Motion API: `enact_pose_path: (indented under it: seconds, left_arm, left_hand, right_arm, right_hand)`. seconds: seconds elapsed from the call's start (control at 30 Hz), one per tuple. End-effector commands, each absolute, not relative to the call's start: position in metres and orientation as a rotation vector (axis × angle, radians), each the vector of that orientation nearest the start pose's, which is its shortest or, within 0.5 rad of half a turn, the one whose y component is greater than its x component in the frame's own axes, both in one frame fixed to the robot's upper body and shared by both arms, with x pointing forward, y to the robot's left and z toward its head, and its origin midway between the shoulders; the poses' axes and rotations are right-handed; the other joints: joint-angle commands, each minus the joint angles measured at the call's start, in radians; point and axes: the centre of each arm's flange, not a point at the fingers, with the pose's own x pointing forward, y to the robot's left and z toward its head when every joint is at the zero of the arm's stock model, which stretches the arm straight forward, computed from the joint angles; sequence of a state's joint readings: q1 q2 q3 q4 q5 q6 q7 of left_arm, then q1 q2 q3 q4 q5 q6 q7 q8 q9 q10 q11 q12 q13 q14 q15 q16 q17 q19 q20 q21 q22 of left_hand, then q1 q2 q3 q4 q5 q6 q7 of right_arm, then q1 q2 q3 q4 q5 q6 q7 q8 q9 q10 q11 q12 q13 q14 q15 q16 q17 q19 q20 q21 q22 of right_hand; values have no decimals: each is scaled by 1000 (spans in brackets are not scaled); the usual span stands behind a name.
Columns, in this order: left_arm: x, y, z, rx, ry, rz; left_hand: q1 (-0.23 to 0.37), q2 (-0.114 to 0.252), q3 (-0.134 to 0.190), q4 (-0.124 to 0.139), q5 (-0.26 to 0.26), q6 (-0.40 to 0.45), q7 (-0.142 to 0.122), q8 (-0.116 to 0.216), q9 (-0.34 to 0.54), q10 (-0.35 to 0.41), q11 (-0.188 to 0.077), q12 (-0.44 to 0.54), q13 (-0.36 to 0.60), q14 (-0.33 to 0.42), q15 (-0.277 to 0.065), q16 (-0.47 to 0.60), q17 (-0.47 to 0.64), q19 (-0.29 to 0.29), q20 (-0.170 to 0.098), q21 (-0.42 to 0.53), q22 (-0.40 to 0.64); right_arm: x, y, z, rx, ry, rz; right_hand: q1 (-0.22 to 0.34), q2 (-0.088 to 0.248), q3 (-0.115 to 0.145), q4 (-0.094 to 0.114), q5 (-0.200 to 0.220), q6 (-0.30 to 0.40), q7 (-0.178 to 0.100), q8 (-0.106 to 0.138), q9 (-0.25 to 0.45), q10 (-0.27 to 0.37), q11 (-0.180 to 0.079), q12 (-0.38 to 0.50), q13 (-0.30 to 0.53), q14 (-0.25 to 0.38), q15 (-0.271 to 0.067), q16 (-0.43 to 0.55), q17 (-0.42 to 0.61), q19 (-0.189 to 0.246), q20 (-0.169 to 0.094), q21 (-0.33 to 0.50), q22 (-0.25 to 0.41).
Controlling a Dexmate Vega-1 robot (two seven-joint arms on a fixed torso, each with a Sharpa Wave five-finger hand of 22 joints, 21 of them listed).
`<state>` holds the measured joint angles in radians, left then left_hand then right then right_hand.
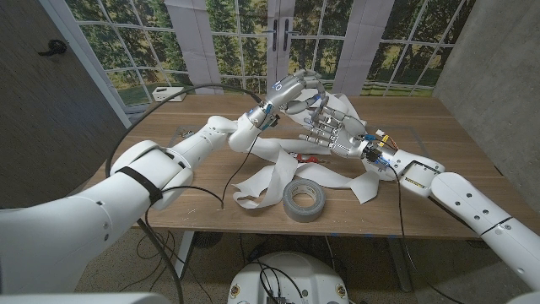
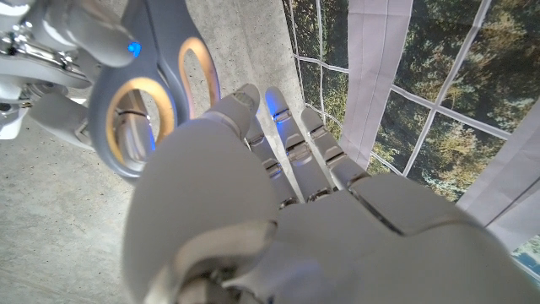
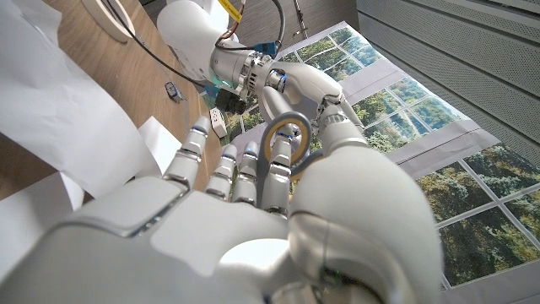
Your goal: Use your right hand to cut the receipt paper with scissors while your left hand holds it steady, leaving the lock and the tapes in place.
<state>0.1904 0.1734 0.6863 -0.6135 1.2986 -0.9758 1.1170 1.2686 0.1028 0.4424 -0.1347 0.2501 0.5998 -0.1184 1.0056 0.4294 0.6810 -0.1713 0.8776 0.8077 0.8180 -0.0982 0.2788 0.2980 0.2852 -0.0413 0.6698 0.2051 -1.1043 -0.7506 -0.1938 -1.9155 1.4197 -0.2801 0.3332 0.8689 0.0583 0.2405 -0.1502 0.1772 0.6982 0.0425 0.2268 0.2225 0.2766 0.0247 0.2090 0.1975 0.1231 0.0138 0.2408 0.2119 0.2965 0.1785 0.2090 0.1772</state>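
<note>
Head view: above the wooden table (image 1: 439,135), the left hand (image 1: 291,91) and right hand (image 1: 331,131) meet over the long white receipt paper (image 1: 270,173), which sprawls across the tabletop with a grey tape roll (image 1: 304,200) at its six o'clock.

Left wrist view: grey scissors (image 2: 148,93) with orange-lined loops are by the left hand's fingers (image 2: 291,148); whether they hold anything cannot be told.

Right wrist view: the left hand, on the far side, touches the scissors' handle loop (image 3: 285,135), and the right hand is part open.

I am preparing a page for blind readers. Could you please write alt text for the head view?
Two white robot arms meet above a wooden table, the left robot hand and right robot hand close together over a long, curling strip of white receipt paper. A roll of grey tape lies near the table's front edge.
</note>
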Motion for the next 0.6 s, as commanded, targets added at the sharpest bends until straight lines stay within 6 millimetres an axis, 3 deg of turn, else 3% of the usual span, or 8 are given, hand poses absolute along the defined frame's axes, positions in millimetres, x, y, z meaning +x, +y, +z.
enact_pose_path:
  seconds: [0.03, 0.3, 0.37, 0.43, 0.6]
  left_arm:
    - [608, 79, 106, 987, -1766, -137]
    - [611, 101, 113, 895, -1730, -52]
    - [611, 106, 114, 859, -1716, -43]
    - [612, 109, 114, 836, -1707, -34]
    - [613, 116, 107, 760, -1670, -39]
  left_hand:
    - [-6, 0, 0, -2, -5, -1, -5, 1, 2, 0, 1, -5, -1, 1, -143, -3, -3, 3, -87, -2, -8]
    - [-7, 3, 3, -12, -14, -7, -9, 6, 5, 3, 1, -22, -9, 7, -143, -12, -11, -17, -75, -16, -22]
    - [-6, 3, 5, -16, -15, -6, -9, 6, 4, 5, 2, -29, -13, 8, -142, -14, -13, -20, -73, -20, -25]
    - [-3, 3, 7, -21, -18, -7, -8, 6, 2, 7, 3, -36, -17, 10, -142, -16, -14, -22, -71, -23, -27]
    - [-5, 3, 5, -23, -23, -11, -9, 8, 4, 11, 0, -41, -20, 14, -142, -18, -16, -23, -68, -28, -30]
  right_arm:
    - [517, -224, -9, 495, -306, 970]
    - [515, -229, -10, 499, -330, 953]
    - [515, -230, -10, 504, -334, 952]
    - [514, -231, -10, 496, -337, 945]
    - [513, -232, -10, 510, -347, 947]
  right_hand:
    - [4, 3, 2, 4, 3, 5, -9, -3, 3, -1, -8, -1, 4, 1, -8, 5, 3, 3, -11, 1, 3]
    - [-1, 7, -2, 10, 1, 25, -48, 7, 9, -13, -12, -5, 4, -2, -11, 4, 5, -5, -14, -3, 3]
    - [1, 9, -3, 9, 0, 45, -74, 18, 18, -13, -12, -4, 4, -2, -13, 4, 6, -5, -15, -4, 3]
    - [3, 10, -4, 8, 0, 51, -76, 24, 27, -9, -14, -2, 5, -1, -15, 3, 5, -4, -17, -4, 3]
    - [13, 12, -8, 5, 0, 112, -97, 67, 64, -1, -16, 0, 5, 4, -20, 3, 5, 0, -24, -3, 3]
